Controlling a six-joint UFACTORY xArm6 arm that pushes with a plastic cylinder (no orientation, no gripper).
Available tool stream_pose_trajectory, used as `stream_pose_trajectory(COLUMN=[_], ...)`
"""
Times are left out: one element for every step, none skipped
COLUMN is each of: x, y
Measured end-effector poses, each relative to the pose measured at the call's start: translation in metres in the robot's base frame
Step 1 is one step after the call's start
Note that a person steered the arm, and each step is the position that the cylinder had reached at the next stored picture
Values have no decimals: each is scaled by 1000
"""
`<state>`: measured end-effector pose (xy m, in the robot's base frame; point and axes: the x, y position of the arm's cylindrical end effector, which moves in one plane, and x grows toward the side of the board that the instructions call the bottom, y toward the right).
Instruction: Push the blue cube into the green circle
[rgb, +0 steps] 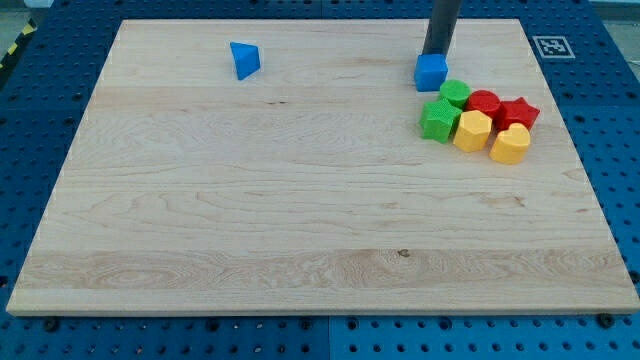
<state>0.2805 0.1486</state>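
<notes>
The blue cube (431, 72) sits in the upper right of the frame on the pale wooden board (300, 200). The dark rod's tip (435, 54) stands right behind the cube, at its upper edge, apparently touching; it grips nothing. Just below the cube lies the green circle (456, 94), heading a tight cluster: a ridged green block (438, 119), red cylinder (484, 102), red star (518, 112), yellow hexagon (472, 131) and yellow heart-like block (510, 145). A blue triangular block (244, 59) lies alone at upper left.

rod: straight, dark grey-blue | surface: plain, smooth | my tip (433, 55): blunt end
</notes>
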Motion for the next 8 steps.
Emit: stream_pose_trajectory(x=[0, 1, 12, 20, 20, 23, 22, 22], y=[-32, -52, -58, -35, -31, -26, -16, 3])
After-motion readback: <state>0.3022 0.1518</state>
